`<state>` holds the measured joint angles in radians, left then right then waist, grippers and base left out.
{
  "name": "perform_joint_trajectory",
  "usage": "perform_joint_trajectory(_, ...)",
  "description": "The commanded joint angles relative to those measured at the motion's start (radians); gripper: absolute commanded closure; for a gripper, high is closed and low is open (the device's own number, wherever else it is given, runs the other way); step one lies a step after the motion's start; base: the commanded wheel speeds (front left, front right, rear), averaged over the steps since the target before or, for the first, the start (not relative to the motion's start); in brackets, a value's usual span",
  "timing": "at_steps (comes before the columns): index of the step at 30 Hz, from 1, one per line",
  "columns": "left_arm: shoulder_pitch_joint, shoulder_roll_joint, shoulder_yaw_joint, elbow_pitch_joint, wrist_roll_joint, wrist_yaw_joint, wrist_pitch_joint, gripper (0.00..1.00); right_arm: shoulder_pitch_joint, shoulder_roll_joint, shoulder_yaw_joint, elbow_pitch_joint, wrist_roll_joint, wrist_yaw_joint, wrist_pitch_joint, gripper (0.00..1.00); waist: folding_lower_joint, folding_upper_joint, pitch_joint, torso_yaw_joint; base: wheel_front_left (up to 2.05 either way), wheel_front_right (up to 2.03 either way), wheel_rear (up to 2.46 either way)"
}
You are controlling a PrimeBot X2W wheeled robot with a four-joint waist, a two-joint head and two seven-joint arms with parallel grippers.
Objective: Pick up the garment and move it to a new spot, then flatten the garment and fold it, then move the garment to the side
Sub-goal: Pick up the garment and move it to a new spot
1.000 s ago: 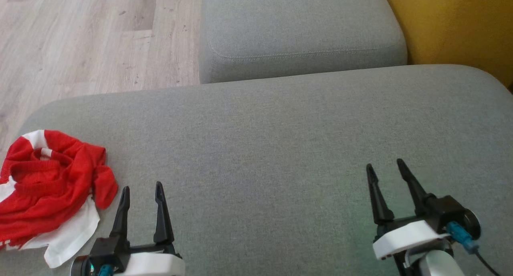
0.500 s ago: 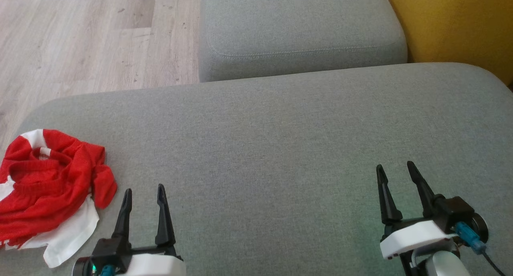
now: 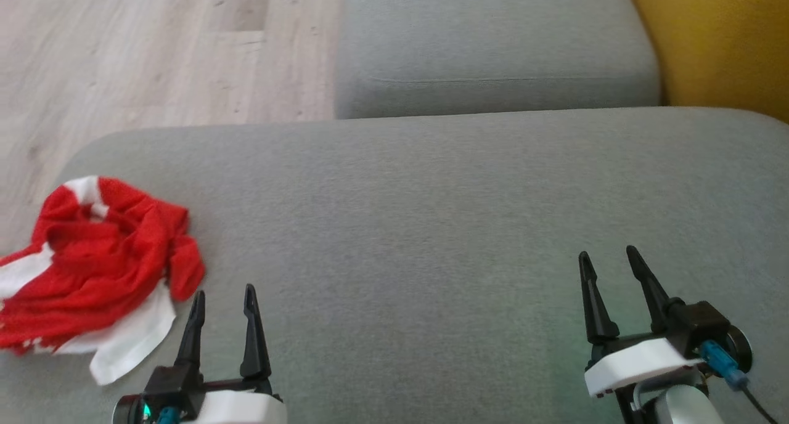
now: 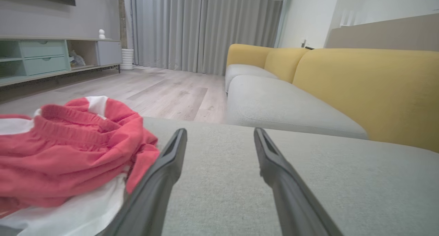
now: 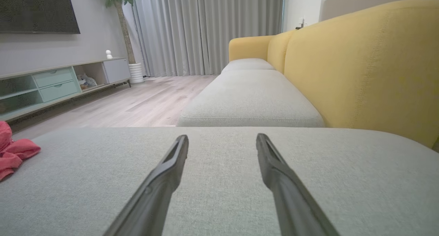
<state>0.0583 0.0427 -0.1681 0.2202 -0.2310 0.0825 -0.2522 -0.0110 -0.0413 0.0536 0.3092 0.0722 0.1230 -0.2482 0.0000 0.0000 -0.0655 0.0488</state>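
The garment (image 3: pixel 98 270) is a crumpled red and white heap at the left end of the grey sofa seat (image 3: pixel 431 227). In the left wrist view the garment (image 4: pixel 68 150) lies just left of my left fingers. My left gripper (image 3: pixel 223 293) hovers open and empty right beside the garment's right edge, fingers pointing away from me. My right gripper (image 3: pixel 607 254) stands open and empty over bare cushion far to the right. The right wrist view catches a red corner of the garment (image 5: pixel 13 153) at its left edge.
A second grey seat cushion (image 3: pixel 493 48) lies beyond the near one, with the yellow sofa back (image 3: pixel 721 42) on the right. Wooden floor (image 3: pixel 154 54) drops off past the seat's left and far-left edge. A low TV cabinet (image 4: pixel 51 57) stands across the room.
The head camera has turned left, so the whole picture has slid right and the garment sits further into view. Both grippers keep their poses and stay open.
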Motion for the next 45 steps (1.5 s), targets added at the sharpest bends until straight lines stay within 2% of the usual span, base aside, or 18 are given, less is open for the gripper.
perform_joint_trajectory(1, -0.048, 0.008, 0.036, -0.033, 0.011, 0.005, -0.01, 0.0, -0.035, -0.009, 0.022, -0.039, -0.006, 0.008, -0.014, 0.0, 0.0, 0.0, 0.002, 0.042, 0.0, 0.0, 0.0)
perform_joint_trajectory(16, -0.028, 0.008, 0.091, -0.048, 0.039, -0.001, -0.01, 0.0, -0.007, -0.009, 0.023, -0.05, 0.014, 0.008, -0.014, 0.0, 0.0, 0.0, -0.014, 0.288, 0.0, 0.0, 0.0)
perform_joint_trajectory(24, -0.016, 0.008, 0.149, -0.067, 0.065, -0.014, -0.01, 0.0, -0.007, -0.009, 0.034, -0.056, 0.012, 0.008, -0.014, 0.0, 0.0, 0.0, -0.029, 0.38, 0.0, 0.0, 0.0)
perform_joint_trajectory(31, -0.045, 0.008, 0.214, -0.124, 0.088, -0.02, -0.01, 0.0, -0.016, -0.009, 0.043, -0.056, -0.013, 0.008, -0.014, 0.0, 0.0, 0.0, 0.003, 0.413, 0.0, 0.0, 0.0)
perform_joint_trajectory(39, -0.214, 0.031, 0.261, -0.135, 0.142, -0.087, -0.01, 0.0, -0.02, -0.009, 0.02, -0.064, -0.069, 0.008, -0.014, 0.0, 0.0, 0.0, 0.08, 0.443, 0.0, 0.0, 0.0)
perform_joint_trajectory(42, -0.322, 0.044, 0.265, -0.09, 0.149, -0.111, -0.01, 0.0, -0.045, -0.009, 0.006, -0.073, -0.107, 0.008, -0.014, 0.0, 0.0, 0.0, 0.141, 0.433, 0.0, 0.0, 0.0)
perform_joint_trajectory(45, -0.448, 0.058, 0.261, 0.024, 0.156, -0.123, -0.01, 0.0, -0.073, -0.009, -0.009, -0.082, -0.153, 0.008, -0.014, 0.0, 0.0, 0.0, 0.203, 0.419, 0.0, 0.0, 0.0)
